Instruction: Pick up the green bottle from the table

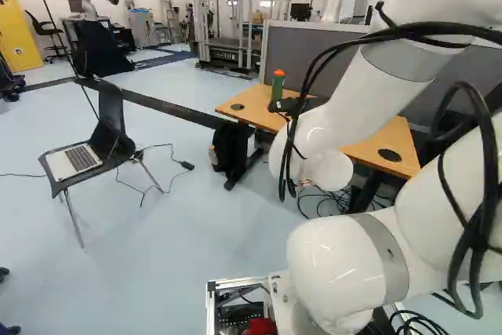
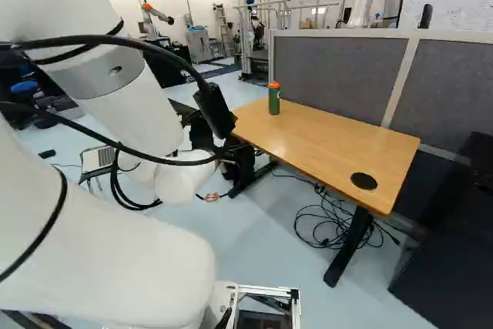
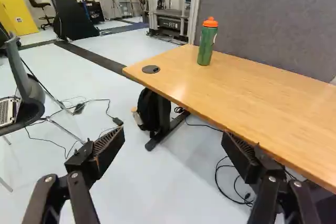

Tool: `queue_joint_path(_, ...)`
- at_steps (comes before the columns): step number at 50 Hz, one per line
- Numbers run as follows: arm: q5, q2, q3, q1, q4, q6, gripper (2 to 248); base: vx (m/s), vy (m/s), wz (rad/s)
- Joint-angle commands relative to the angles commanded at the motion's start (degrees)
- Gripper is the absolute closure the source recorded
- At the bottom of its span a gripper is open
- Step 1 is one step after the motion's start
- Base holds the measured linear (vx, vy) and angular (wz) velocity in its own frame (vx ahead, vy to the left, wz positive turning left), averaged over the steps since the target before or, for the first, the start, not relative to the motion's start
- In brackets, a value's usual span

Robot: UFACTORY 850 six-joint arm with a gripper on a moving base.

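We see the green cylindrical bottle standing upright ahead of our black two-fingered gripper, beyond its fingertips and well apart from them. Its body is a deep green, topped by a bright orange cap with a small raised nub. A small pale mark shows on the upper side of the body, too small for us to make out.

In the wrist view our gripper is spread wide, its two black fingers facing each other across a broad gap, with floor showing between them.

The bottle rests on the light wooden table, near its far end as seen from the gripper and just in front of the grey fabric partition. A round black disc set in the tabletop lies near it. The table's long edge runs ahead of our fingers, passing from the far end toward the nearer part beside one of them.

Beyond the floor ahead of the gripper, a black backpack sits against the dark table leg. On the side away from the table, a dark mesh chair holds a silver laptop. Farther ahead, pale lettering marks a dark panel on a metal frame, and a small label shows on a yellow cabinet.
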Motion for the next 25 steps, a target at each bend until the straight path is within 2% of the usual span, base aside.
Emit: queue_joint_path(25, 0.0, 0.0, 0.0, 0.0, 0.0, 0.0, 3, 0.156, 0.066, -0.020)
